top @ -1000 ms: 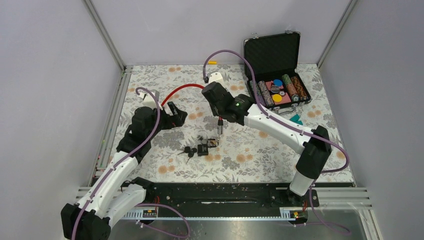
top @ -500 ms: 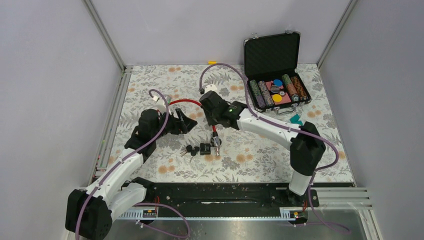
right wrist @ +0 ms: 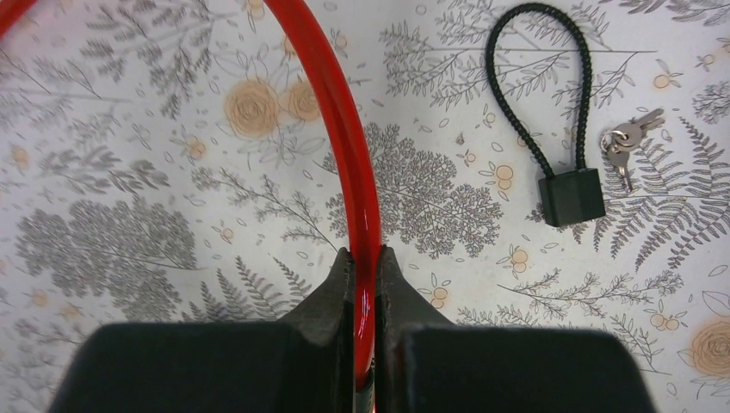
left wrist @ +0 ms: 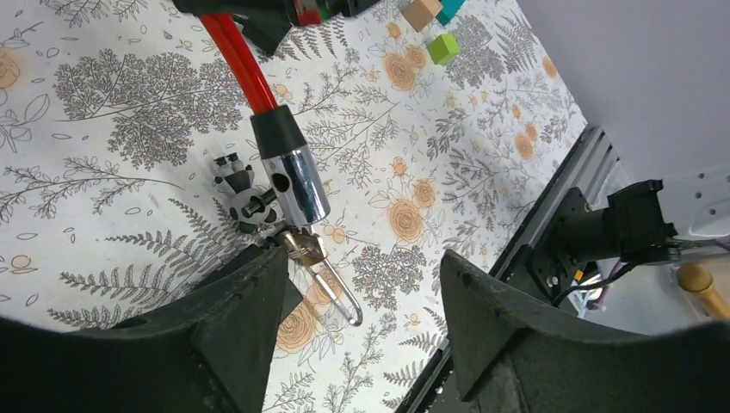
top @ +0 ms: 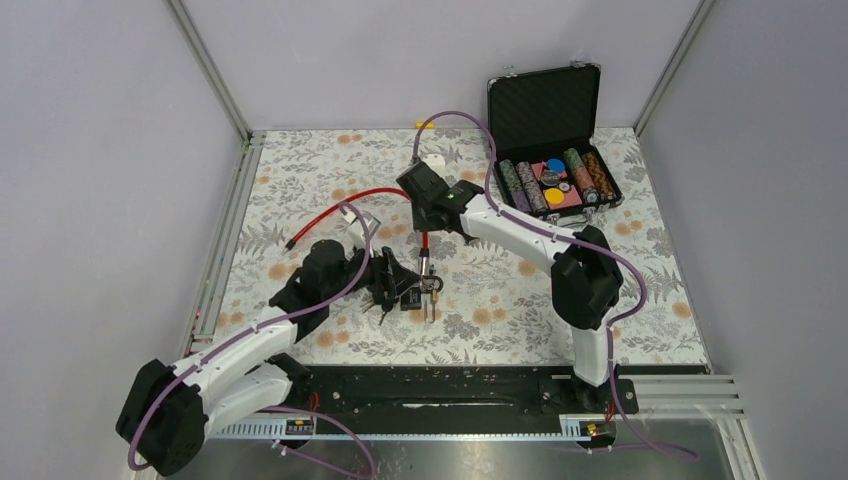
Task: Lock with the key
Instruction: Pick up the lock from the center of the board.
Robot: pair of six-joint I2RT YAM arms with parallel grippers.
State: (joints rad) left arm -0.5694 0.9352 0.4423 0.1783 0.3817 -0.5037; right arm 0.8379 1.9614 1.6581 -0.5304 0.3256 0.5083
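Note:
A red cable lock (top: pixel 350 196) ends in a chrome head (left wrist: pixel 297 185), which hangs just above the table. My right gripper (right wrist: pixel 362 268) is shut on the red cable (right wrist: pixel 344 129) and shows above the head in the top view (top: pixel 425 212). Black-headed keys (left wrist: pixel 238 182) sit against the head's side; I cannot tell if one is inserted. A small brass padlock (left wrist: pixel 303 248) with a steel shackle (left wrist: pixel 342 294) lies below the head. My left gripper (left wrist: pixel 361 301) is open over that shackle and grips nothing; it shows again in the top view (top: pixel 398 282).
A black cable lock (right wrist: pixel 568 196) with small silver keys (right wrist: pixel 624 142) lies on the floral cloth. An open black case (top: pixel 550 130) of chips stands at the back right. Small coloured blocks (left wrist: pixel 435 30) lie beyond the lock.
My left arm has swung right and down to the keys and padlock, and its jaws have narrowed. My right arm has lowered the cable's chrome head.

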